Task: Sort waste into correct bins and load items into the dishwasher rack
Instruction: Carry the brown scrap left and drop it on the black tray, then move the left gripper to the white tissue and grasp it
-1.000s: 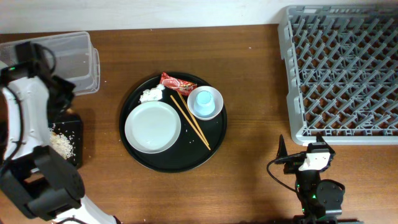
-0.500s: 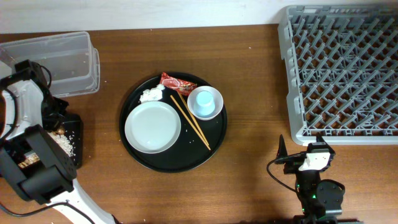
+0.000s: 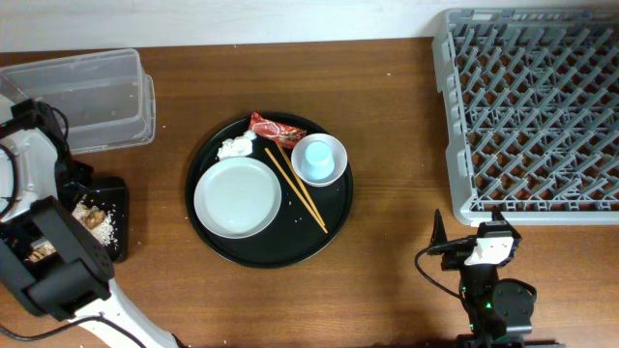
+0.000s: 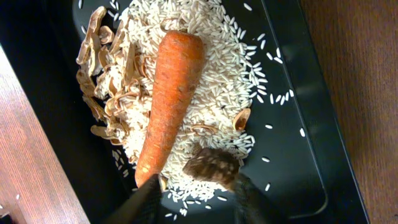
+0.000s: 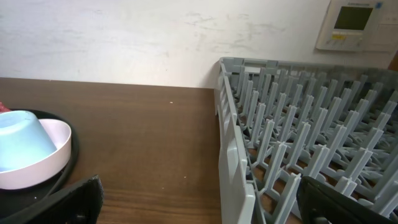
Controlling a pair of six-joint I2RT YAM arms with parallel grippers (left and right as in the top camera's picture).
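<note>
A round black tray (image 3: pixel 300 249) sits on the wooden table (image 3: pixel 397 145).

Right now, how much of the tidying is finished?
Done: the carrot and rice lie in the flat black tray. In hand: the left gripper hovers part open over the brown lump beside the carrot. Left: the red wrapper and tissue need bins; the white bowl, blue cup and chopsticks sit on the round tray, not in the dishwasher rack.

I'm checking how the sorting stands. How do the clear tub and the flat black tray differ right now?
The clear tub is see-through with raised walls; the flat black tray is opaque and shallow. The tray holds rice, brown bits and a carrot; the tub looks empty. Both are rectangular bins.
</note>
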